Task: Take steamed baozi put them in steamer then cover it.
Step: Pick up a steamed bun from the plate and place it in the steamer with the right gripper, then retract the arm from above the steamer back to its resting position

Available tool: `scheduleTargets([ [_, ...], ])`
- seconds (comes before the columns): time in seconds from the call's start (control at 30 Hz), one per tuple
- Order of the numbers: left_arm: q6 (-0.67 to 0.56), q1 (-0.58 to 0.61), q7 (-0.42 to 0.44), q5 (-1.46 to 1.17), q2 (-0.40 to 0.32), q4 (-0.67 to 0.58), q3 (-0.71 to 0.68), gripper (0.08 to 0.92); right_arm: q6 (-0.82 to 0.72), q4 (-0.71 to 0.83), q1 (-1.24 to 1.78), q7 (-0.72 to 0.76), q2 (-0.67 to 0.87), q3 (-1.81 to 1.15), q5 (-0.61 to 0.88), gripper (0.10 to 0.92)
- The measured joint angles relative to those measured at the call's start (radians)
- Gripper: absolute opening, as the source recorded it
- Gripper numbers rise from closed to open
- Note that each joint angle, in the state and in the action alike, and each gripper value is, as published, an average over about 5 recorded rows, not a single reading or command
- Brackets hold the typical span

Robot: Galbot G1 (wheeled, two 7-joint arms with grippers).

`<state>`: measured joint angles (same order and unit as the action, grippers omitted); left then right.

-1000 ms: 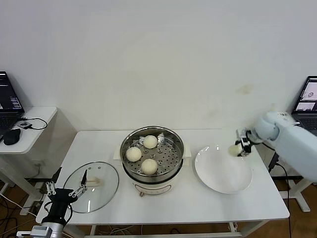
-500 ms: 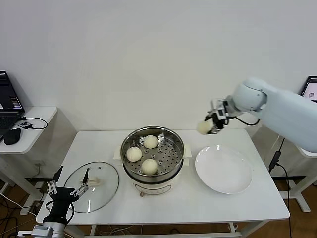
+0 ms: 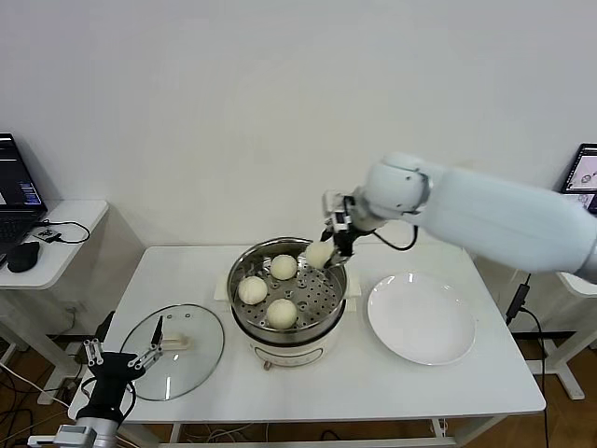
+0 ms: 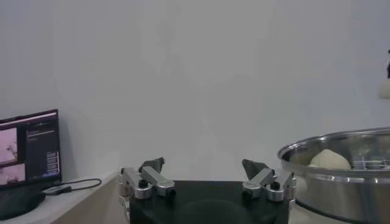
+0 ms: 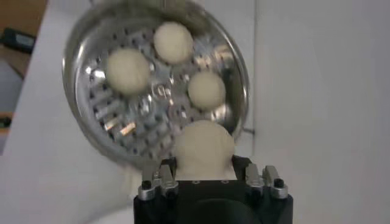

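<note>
The steel steamer [image 3: 241,276] stands mid-table with three baozi [image 3: 281,312] on its perforated tray. A further baozi [image 3: 320,254] hangs just above the steamer's back right rim, with my right gripper [image 3: 332,243] shut on it. The right wrist view shows that baozi [image 5: 204,146] between the fingers of my right gripper [image 5: 204,163], over the edge of the steamer [image 5: 76,115]. The glass cover [image 3: 173,350] lies flat on the table, left of the steamer. My left gripper [image 3: 123,355] waits open at the cover's near edge; in its own view the left gripper [image 4: 204,171] holds nothing.
A flat white plate [image 3: 420,322] lies on the table to the right of the steamer. A side desk with a laptop and a mouse [image 3: 22,254] stands to the left. A second laptop [image 3: 583,177] shows at the right edge.
My right arm has carried the baozi leftward, from over the plate to over the steamer's back right rim. The left arm has barely moved.
</note>
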<state>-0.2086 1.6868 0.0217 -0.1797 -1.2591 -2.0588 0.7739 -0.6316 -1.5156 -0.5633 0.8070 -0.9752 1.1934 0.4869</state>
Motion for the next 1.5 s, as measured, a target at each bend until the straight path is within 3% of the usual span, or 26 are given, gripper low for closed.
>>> scheduleTargets([
  [0.43,-0.001,-0.007,0.000,-0.004,-0.003,0.015,0.006,0.823,-0.064,0.080,0.113,-0.067,-0.102,0.010,-0.032,0.585],
  [0.93,-0.002,-0.009,0.001,-0.004,-0.004,0.021,0.005,0.823,-0.087,0.116,0.172,-0.081,-0.116,-0.004,-0.076,0.594],
  [1.23,-0.003,-0.006,0.000,-0.004,-0.005,0.018,0.007,0.823,-0.092,0.092,0.164,-0.090,-0.090,-0.024,-0.077,0.800],
  [1.5,-0.002,-0.016,-0.004,-0.004,-0.005,0.026,0.001,0.823,-0.091,-0.008,0.173,-0.150,0.001,-0.089,-0.029,0.823],
])
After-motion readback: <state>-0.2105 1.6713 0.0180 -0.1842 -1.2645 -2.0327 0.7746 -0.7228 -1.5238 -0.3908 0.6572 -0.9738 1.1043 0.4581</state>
